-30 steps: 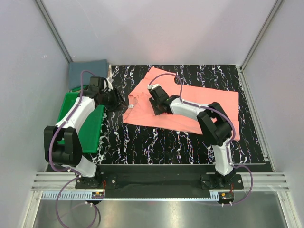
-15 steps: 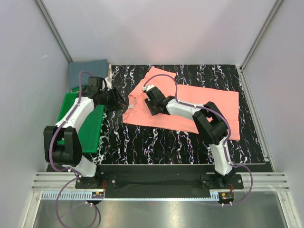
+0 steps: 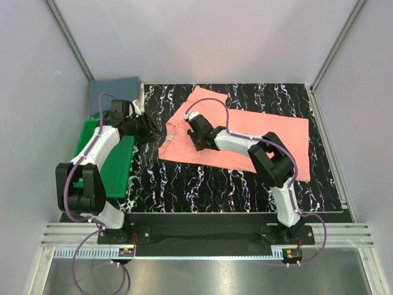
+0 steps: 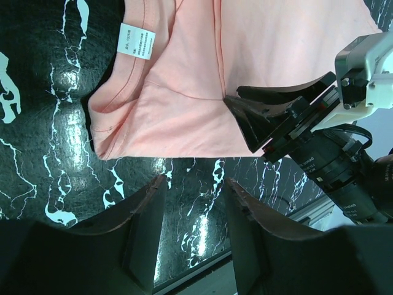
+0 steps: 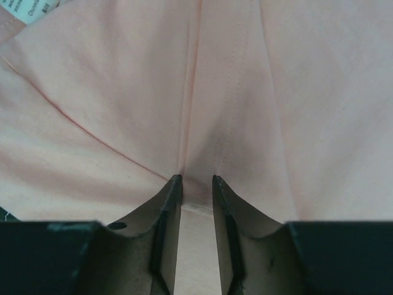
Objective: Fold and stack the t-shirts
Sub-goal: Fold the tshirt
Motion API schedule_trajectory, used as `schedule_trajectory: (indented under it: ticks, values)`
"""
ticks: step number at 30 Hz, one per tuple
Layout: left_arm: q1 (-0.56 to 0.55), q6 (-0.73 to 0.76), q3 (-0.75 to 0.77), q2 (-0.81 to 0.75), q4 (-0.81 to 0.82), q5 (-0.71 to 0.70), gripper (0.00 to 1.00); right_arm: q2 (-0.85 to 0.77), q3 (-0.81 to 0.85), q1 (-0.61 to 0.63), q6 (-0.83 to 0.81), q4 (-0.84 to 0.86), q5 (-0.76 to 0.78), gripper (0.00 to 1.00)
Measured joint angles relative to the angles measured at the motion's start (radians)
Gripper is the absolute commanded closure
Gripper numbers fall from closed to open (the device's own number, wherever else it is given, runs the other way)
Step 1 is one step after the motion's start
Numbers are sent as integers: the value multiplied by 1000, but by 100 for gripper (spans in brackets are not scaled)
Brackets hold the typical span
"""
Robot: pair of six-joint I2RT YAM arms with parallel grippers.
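Salmon-pink cotton t-shirt (image 3: 282,132): lies spread on the black, white-veined marble-pattern table (image 3: 202,184), from the middle towards the right edge; its collar end points to the left edge and one sleeve reaches towards the far edge.
White neck label (image 4: 136,41): sewn inside the collar, lying flat at the shirt's left end.
Folded slate blue-grey t-shirt (image 3: 113,91): a flat bundle in the far left corner, just beyond the tray and well apart from the pink shirt.
Green plastic tray (image 3: 120,172): along the left edge, under the left arm.
Left gripper (image 4: 193,184): hovers over bare table just beside the collar, near the label; its jaws stand apart with nothing between them, and it does not touch the cloth.
Right gripper (image 5: 196,178): set down on the pink shirt near the collar end, beside a seam; its jaws are drawn close together, and are still closing over the pink cloth, nothing pinched yet at the tips, with creases running in towards them.
Two grippers: near each other at the shirt's left end, not touching.
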Motion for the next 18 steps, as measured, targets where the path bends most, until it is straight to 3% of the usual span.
schedule_trajectory:
  ticks: [6, 11, 18]
  values:
    - [0, 0, -1, 0, 3, 6, 53, 0, -1, 1, -8, 5, 64, 92]
    - [0, 0, -2, 0, 6, 7, 53, 0, -1, 2, -9, 5, 115, 100]
    - [0, 0, -8, 0, 8, 7, 53, 0, 0, 2, -15, 8, 165, 100]
